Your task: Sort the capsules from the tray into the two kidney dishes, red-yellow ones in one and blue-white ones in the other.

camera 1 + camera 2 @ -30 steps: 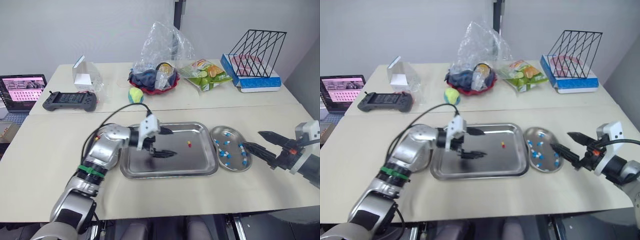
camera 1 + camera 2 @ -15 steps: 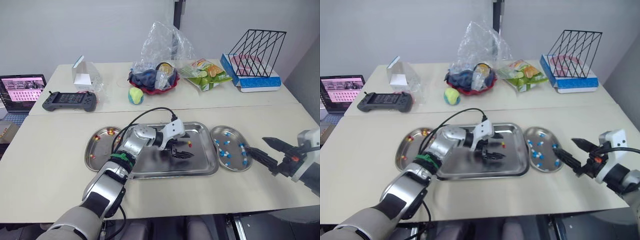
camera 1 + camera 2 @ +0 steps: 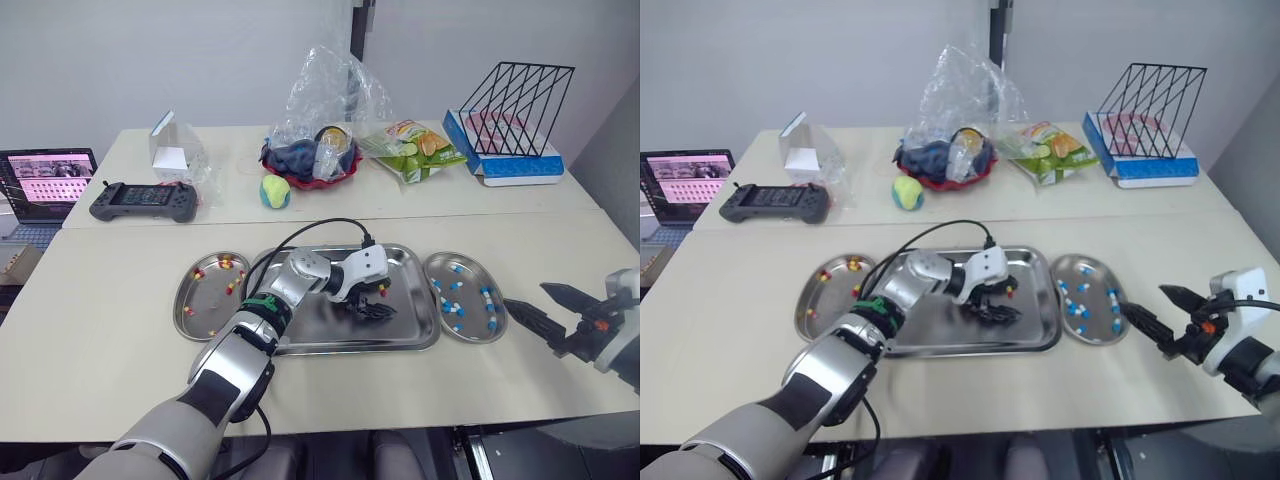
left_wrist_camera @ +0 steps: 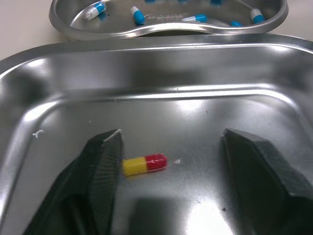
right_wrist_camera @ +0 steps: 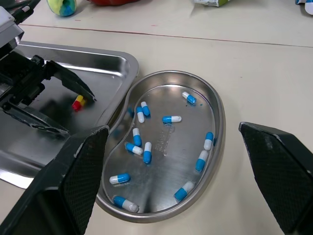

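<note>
Right gripper (image 3: 527, 296): spread, idle, lower right of the head view.
Left gripper (image 4: 172, 142): spread, fingers straddling the capsule.
Red-yellow capsule (image 4: 145, 164): on the tray floor, yellow end at one finger. Centre it, then close gently.
Tray (image 4: 195, 105): slick, so the capsule likely skids.
Change: the left gripper has crossed from the tray's left part to the capsule.

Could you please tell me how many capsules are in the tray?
1: a red-yellow capsule lies in the tray between the left gripper's open fingers, touching one; the gripper may hide others.
</note>
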